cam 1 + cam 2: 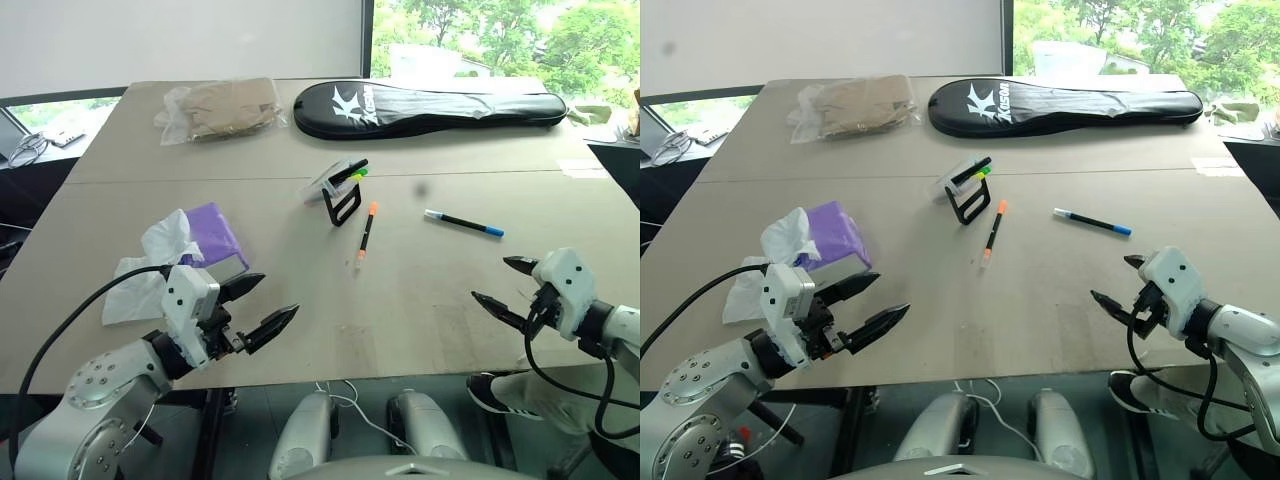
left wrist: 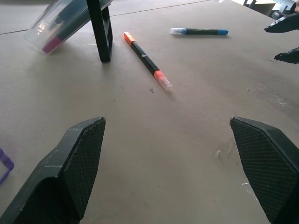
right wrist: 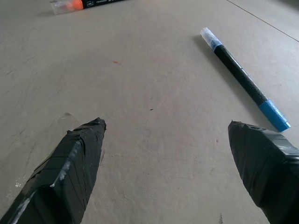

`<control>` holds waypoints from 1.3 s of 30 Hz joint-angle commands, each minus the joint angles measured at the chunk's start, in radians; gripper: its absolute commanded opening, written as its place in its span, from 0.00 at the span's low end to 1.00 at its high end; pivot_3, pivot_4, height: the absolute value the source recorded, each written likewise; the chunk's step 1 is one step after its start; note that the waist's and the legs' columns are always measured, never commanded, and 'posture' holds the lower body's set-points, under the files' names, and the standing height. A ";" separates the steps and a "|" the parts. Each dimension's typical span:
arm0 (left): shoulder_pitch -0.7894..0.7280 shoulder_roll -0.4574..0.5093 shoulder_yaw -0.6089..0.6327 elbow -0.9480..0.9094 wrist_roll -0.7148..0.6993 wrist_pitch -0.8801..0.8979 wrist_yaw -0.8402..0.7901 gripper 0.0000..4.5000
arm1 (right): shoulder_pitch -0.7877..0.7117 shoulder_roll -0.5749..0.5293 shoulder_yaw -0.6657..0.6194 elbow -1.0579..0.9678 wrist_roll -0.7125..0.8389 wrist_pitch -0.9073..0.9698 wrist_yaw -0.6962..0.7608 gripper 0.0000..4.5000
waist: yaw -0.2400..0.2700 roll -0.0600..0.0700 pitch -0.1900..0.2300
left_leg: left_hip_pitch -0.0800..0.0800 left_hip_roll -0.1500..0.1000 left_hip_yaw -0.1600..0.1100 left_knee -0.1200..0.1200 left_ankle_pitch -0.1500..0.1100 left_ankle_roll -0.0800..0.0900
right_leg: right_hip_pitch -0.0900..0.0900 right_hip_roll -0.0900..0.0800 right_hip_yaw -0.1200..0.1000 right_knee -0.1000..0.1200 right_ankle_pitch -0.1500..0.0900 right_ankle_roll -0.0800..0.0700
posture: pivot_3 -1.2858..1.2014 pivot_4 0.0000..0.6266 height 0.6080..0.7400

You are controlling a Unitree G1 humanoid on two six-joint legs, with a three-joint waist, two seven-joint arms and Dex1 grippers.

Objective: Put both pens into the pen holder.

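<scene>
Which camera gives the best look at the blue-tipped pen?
The right wrist view: the blue-tipped pen lies close, whole, beyond the open tool's fingers. Both head views show it small on the table; the left wrist view shows it far off.

Inventory on the tan counter point(image 1: 420, 310):

- Loose pens: two. One slim black-barrelled pen with orange ends point(image 1: 366, 236); one slim black-barrelled pen with a blue tip and a pale end point(image 1: 463, 223), lying beyond the right fingers point(image 1: 500, 308).
- Pen holders: one tilted clear plastic cup on a black bent-wire stand point(image 1: 337, 190), containing several pens with black, green, yellow and pink ends.
- Clear plastic bags of tan material: one point(image 1: 220, 108).
- Black zipped racket covers: one point(image 1: 430, 106).
- Purple packs: one point(image 1: 215, 236), beyond the left fingers point(image 1: 270, 328).
- Crumpled white tissues: one point(image 1: 150, 265).
</scene>
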 commanded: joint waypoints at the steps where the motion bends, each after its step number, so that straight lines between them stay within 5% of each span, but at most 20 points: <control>1: -0.024 0.010 -0.008 -0.009 0.015 -0.041 -0.022 0.98 | -0.098 0.002 0.026 0.040 -0.012 0.032 -0.019 0.99 | -0.003 0.000 0.000 | 0.000 0.000 0.000 0.000 0.000 0.000 | 0.000 0.000 0.000 0.000 0.000 0.000 | 0.52 0.24 1.00; 11: -0.242 0.029 -0.193 -0.118 0.026 0.013 0.031 0.98 | -0.854 0.025 0.426 0.716 -0.223 0.226 0.080 0.99 | 0.000 0.001 0.003 | 0.003 0.000 0.001 -0.002 0.000 0.000 | 0.001 0.000 -0.002 -0.001 0.004 0.000 | 0.52 0.24 1.00; 17: -0.371 0.036 -0.212 -0.125 -0.048 0.053 0.030 0.98 | -1.082 0.073 0.561 1.091 -0.331 0.223 0.199 0.99 | -0.003 0.000 0.003 | -0.008 0.000 0.002 -0.002 0.002 -0.003 | -0.008 -0.001 -0.001 -0.001 0.005 0.001 | 0.52 0.24 1.00; 20: -0.416 0.044 -0.200 -0.098 -0.076 0.060 0.018 1.00 | -1.139 0.081 0.607 1.202 -0.357 0.233 0.298 0.75 | -0.005 0.001 0.003 | -0.008 0.000 0.003 -0.003 0.001 -0.002 | -0.008 -0.001 -0.001 -0.001 0.005 0.001 | 0.52 0.24 1.00; 24: -0.463 0.012 -0.219 -0.081 -0.098 0.078 0.067 1.00 | -1.152 0.076 0.615 1.260 -0.388 0.197 0.340 0.30 | -0.001 0.000 0.002 | -0.007 -0.001 0.001 -0.002 0.000 0.000 | -0.007 -0.001 -0.003 -0.001 0.005 0.001 | 0.52 0.24 1.00; 27: -0.472 -0.028 -0.234 -0.086 -0.124 0.119 0.144 1.00 | -1.121 0.065 0.585 1.218 -0.381 0.203 0.346 0.02 | -0.001 0.000 0.002 | -0.006 -0.001 0.001 -0.001 0.000 0.000 | -0.006 -0.001 -0.004 -0.001 0.005 0.001 | 0.52 0.24 1.00; 33: -0.513 -0.139 -0.206 -0.009 -0.432 0.303 0.409 1.00 | -0.894 0.053 0.327 0.643 -0.064 0.537 0.409 0.01 | 0.000 0.001 0.003 | -0.008 -0.001 -0.003 0.000 0.000 0.000 | -0.006 -0.002 -0.005 -0.001 0.005 0.001 | 0.52 0.24 1.00; 36: -0.520 -0.182 -0.199 0.073 -0.607 0.349 0.553 1.00 | -0.751 0.171 0.158 0.195 0.174 0.788 0.324 0.01 | -0.005 0.002 0.003 | -0.009 0.000 -0.002 -0.001 0.000 0.000 | -0.009 -0.002 -0.003 0.002 0.005 0.001 | 0.52 0.24 1.00; 39: -0.536 -0.198 -0.202 0.114 -0.707 0.354 0.609 1.00 | -0.713 0.289 0.110 -0.012 0.250 0.913 0.205 0.01 | -0.008 0.002 0.002 | -0.008 0.001 -0.002 -0.001 -0.001 0.000 | -0.009 0.000 -0.003 0.003 0.005 0.001 | 0.52 0.24 1.00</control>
